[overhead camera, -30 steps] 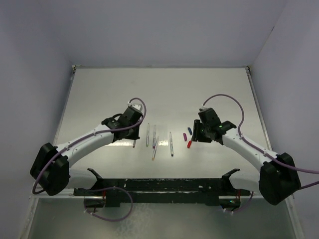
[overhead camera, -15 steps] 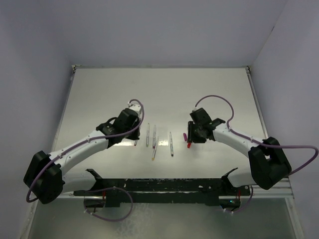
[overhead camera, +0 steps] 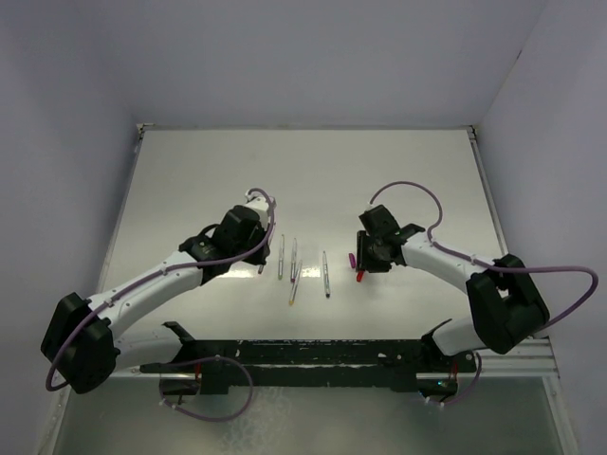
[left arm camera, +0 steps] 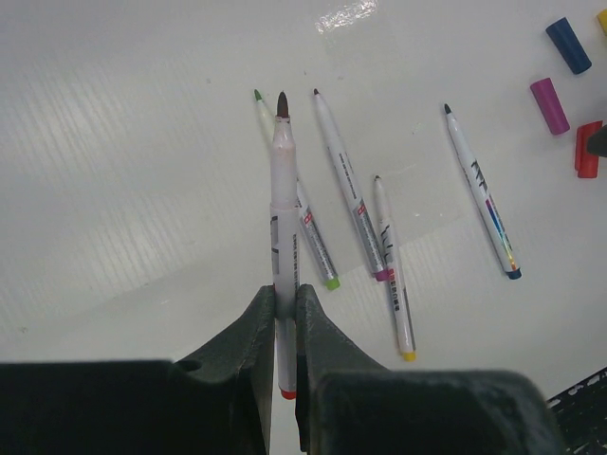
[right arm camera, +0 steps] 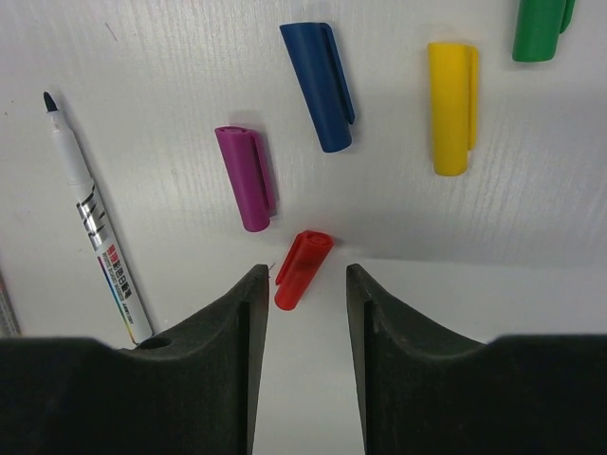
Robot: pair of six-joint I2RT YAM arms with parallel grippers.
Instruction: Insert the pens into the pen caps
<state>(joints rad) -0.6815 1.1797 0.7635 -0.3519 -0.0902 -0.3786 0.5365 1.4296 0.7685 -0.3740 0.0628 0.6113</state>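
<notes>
Right arm has folded in closer, bringing the right gripper [right arm camera: 305, 284] down over the caps.
Its jaws stand apart astride the small red plastic cap [right arm camera: 303, 268], with the purple cap [right arm camera: 245, 177], blue cap [right arm camera: 319, 85], yellow cap [right arm camera: 450, 106] and green cap [right arm camera: 541, 28] just beyond. The left gripper [left arm camera: 285, 301] clamps a thin silvery-grey stick pen [left arm camera: 282, 190]; four more grey pens [left arm camera: 353, 194] lie on the white table [left arm camera: 114, 190].

I get bright, even overhead light, two glare patches on the glossy white tabletop [left arm camera: 142, 190], soft shadows, sharp focus.
</notes>
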